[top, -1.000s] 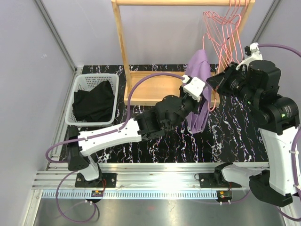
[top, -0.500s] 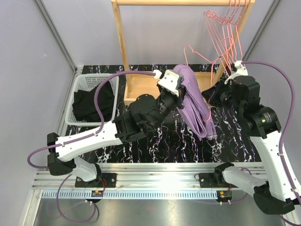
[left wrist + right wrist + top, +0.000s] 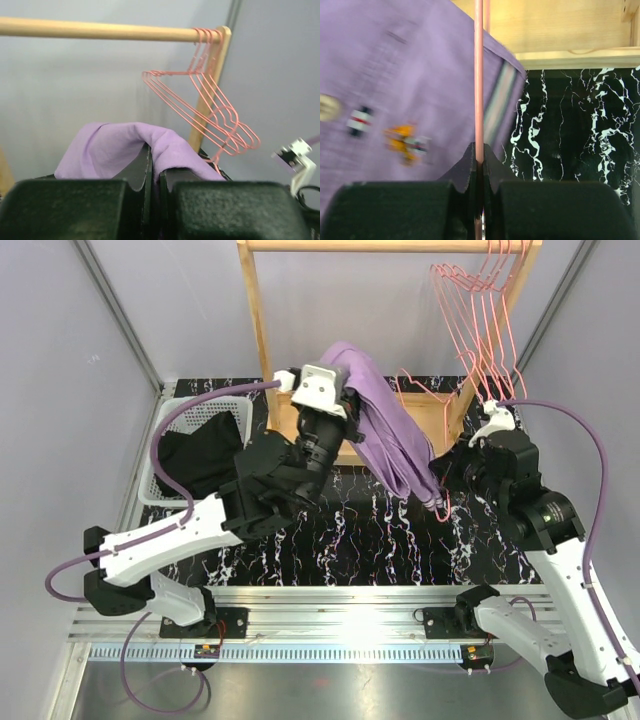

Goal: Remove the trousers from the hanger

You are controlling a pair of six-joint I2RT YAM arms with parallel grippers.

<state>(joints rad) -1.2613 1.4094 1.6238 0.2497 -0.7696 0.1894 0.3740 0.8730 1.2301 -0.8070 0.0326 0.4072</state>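
My left gripper (image 3: 343, 392) is shut on the top fold of the lilac trousers (image 3: 385, 435), held high in front of the wooden rack. In the left wrist view the lilac trousers (image 3: 112, 145) bulge over the closed left gripper (image 3: 155, 167). The cloth slopes down to the right, its lower end against the pink wire hanger (image 3: 420, 390). My right gripper (image 3: 446, 475) is shut on that hanger. In the right wrist view the hanger (image 3: 478, 75) runs straight up from the right gripper (image 3: 479, 156), in front of the lilac trousers (image 3: 395, 75). The black trousers (image 3: 200, 455) lie in the basket.
A white basket (image 3: 168, 420) stands at the left on the black marbled table (image 3: 370, 530). The wooden rack (image 3: 262, 330) has a low base shelf (image 3: 550, 25). Several pink hangers (image 3: 490, 310) hang from the rail (image 3: 100, 30) at the right end.
My left arm has swung up and to the left, pulling the lilac trousers along. My right gripper with the hanger has come down and nearer. Both stay shut.
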